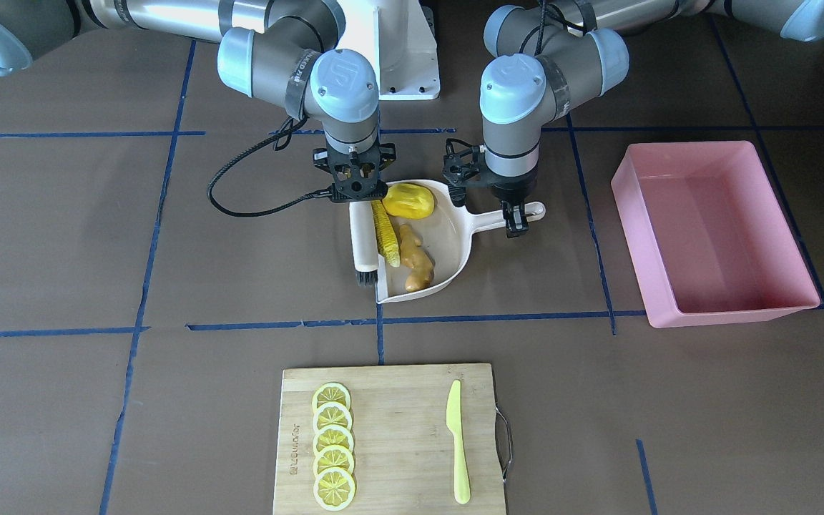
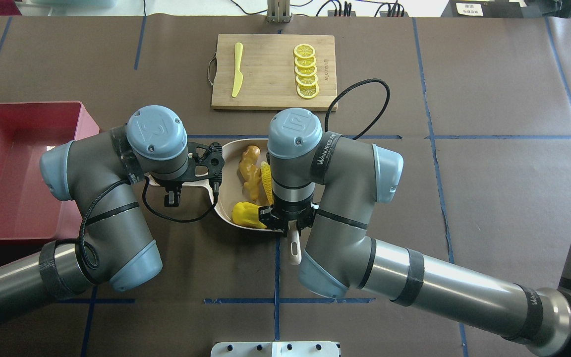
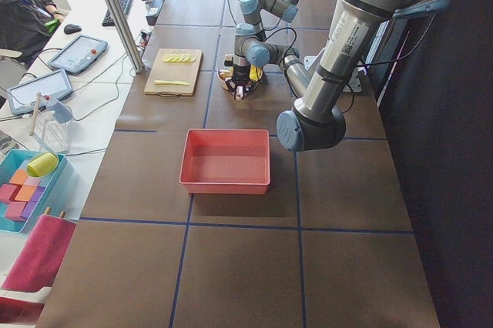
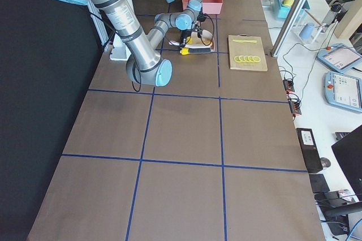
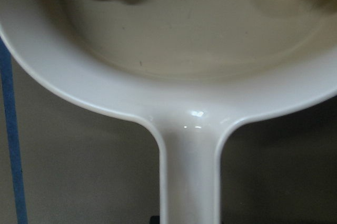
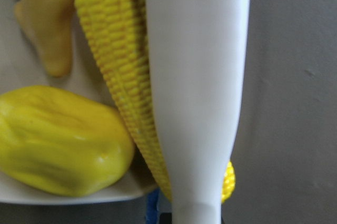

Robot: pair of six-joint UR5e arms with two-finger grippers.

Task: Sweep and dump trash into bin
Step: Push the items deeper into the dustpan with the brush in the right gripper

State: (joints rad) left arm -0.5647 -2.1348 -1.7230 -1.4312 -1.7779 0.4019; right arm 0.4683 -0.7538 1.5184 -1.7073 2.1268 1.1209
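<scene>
The cream dustpan (image 1: 448,236) lies on the table and holds the trash: the corn cob (image 1: 385,232), the yellow potato lump (image 1: 408,200) and the ginger root (image 1: 417,262). My left gripper (image 1: 517,218) is shut on the dustpan's handle (image 5: 189,182). My right gripper (image 1: 360,187) is shut on a cream brush (image 1: 365,243), which lies along the pan's open mouth next to the corn (image 6: 116,66). The pink bin (image 1: 712,229) stands empty on the table, apart from the pan on my left arm's side, and shows in the overhead view (image 2: 28,106).
A wooden cutting board (image 1: 398,429) with several lemon slices (image 1: 333,443) and a yellow-green knife (image 1: 457,440) lies across the table from the dustpan. A black cable (image 1: 240,186) loops out from my right wrist. Blue tape lines cross the brown table.
</scene>
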